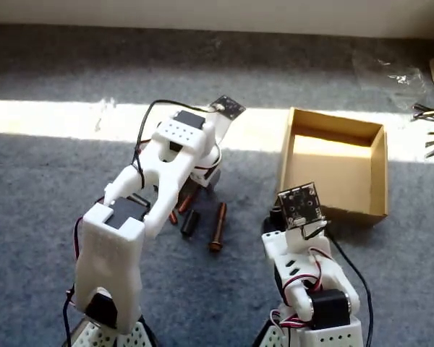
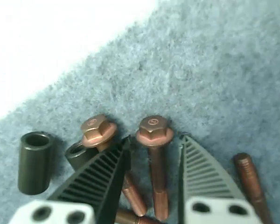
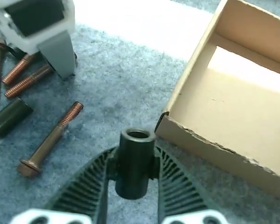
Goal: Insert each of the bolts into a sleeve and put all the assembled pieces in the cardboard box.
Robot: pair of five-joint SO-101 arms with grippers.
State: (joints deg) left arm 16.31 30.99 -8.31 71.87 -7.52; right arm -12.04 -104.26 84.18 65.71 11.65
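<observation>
My left gripper (image 2: 156, 139) is open low over the carpet, its fingers on either side of a copper bolt (image 2: 157, 172) that lies flat. A second bolt (image 2: 99, 131) leans over a dark sleeve (image 2: 76, 154), and another sleeve (image 2: 35, 161) lies apart beside them. My right gripper (image 3: 136, 154) is shut on a black sleeve (image 3: 136, 140), held upright close to the near corner of the cardboard box (image 3: 210, 147). From above, the box (image 1: 283, 155) has nothing in it. A loose bolt (image 1: 218, 225) and a sleeve (image 1: 189, 220) lie between the arms.
Several more bolts lie around, one (image 3: 51, 140) near the right gripper and one (image 2: 252, 182) beside the left fingers. A bright sunlit strip (image 1: 58, 119) crosses the grey carpet. Dark cable ties (image 1: 430, 130) lie at the far right.
</observation>
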